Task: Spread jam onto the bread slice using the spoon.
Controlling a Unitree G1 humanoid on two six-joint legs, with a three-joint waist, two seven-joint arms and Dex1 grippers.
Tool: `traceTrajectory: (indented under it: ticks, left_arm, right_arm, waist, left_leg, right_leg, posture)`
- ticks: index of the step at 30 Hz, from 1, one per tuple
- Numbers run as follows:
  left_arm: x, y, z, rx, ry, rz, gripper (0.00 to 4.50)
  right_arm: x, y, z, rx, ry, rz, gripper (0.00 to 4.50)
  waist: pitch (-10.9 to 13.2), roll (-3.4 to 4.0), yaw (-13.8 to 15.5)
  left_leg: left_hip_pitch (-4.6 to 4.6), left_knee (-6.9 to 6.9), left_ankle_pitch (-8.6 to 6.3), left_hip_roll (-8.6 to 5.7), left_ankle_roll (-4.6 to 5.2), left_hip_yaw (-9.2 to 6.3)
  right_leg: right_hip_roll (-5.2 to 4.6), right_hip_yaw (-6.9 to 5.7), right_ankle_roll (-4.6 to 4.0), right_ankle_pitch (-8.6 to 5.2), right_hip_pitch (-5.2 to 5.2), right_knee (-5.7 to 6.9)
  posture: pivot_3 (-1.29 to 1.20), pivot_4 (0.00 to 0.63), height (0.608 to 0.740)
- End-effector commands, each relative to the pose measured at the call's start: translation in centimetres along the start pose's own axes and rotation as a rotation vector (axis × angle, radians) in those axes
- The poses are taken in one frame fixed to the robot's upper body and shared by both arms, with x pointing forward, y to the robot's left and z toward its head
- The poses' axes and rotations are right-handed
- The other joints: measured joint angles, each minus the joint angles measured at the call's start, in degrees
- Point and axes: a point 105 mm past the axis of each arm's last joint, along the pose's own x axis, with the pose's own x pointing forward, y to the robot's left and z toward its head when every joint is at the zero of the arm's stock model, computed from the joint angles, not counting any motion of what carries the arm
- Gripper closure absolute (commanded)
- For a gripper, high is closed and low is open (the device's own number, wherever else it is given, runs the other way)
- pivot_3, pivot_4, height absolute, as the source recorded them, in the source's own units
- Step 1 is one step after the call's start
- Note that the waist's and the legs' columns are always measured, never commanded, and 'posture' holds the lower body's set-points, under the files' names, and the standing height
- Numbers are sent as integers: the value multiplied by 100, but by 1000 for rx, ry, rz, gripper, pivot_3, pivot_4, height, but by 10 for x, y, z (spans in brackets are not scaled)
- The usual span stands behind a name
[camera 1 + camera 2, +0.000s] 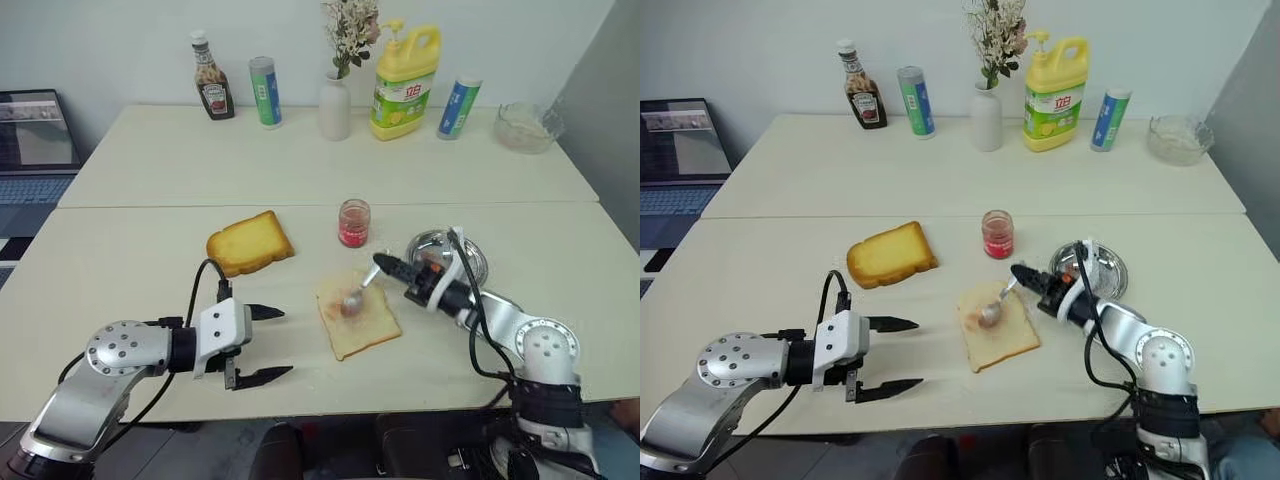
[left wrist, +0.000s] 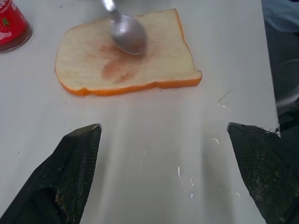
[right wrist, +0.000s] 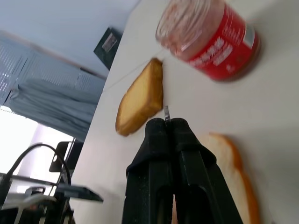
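Right gripper (image 1: 1024, 275) fingers pinching slim silver metal spoon (image 1: 996, 306); bowl on pale tan bread slice (image 1: 998, 328); left gripper (image 1: 902, 354) fingers spread above counter (image 1: 770, 280).

pale wall (image 1: 120, 50), cream tables (image 1: 150, 170), laptop (image 1: 35, 135)

The tall yellow plastic detergent bottle (image 1: 1055, 95) with a pump top, standing at the back of the table, carries two large red Chinese characters on its green-and-white label. Labels on the brown-sauce ketchup bottle (image 1: 864, 90), the two green-and-blue tubes and the small red-labelled glass jar (image 3: 210, 35) cannot be read.
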Motion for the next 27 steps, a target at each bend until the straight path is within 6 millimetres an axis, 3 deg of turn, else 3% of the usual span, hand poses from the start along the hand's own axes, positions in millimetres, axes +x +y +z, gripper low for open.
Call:
traceTrajectory:
  ticks: [1,7,16,19,24,27]
  left_arm:
    - [2,-6,7,46,-15,-27,0]
    - [5,-7,10,52,-26,-30,0]
    - [9,-10,13,47,-44,-36,0]
    - [10,-9,15,48,-52,-33,0]
    - [7,-2,27,28,-111,-17,0]
    - [5,6,33,22,-130,-1,0]
  right_arm:
    - [6,-3,12,8,-67,-21,4462]
    - [1,3,-9,-2,31,28,4462]
    - [-43,-5,-30,-65,166,20,4462]
    - [-49,-3,-24,-97,150,33,4462]
    - [-52,27,7,-121,29,172,4462]
    - [-54,28,14,-141,-1,163,4462]
  waist:
    - [0,0,0]
    - [0,0,3]
    - [0,0,10]
    - [-1,-1,10]
    - [-1,-1,11]
    - [-1,-2,11]
  left_leg:
    - [0,-1,0,0,0,0]
    - [-2,-4,0,0,0,-1]
    - [1,-1,0,-3,0,2]
    - [2,-1,0,-3,0,0]
    - [1,1,0,-3,0,1]
    - [-1,0,0,-3,0,-2]
  right_leg:
    - [0,0,0,0,0,-1]
    - [-3,0,-1,0,-1,-2]
    - [-7,1,0,0,1,-1]
    - [-5,0,1,-1,2,0]
    - [-4,1,2,0,3,0]
    - [-4,-1,2,0,2,0]
  posture:
    - [0,150,740]
    - [0,150,740]
    - [0,150,740]
    - [0,150,740]
    - [0,150,740]
    - [0,150,740]
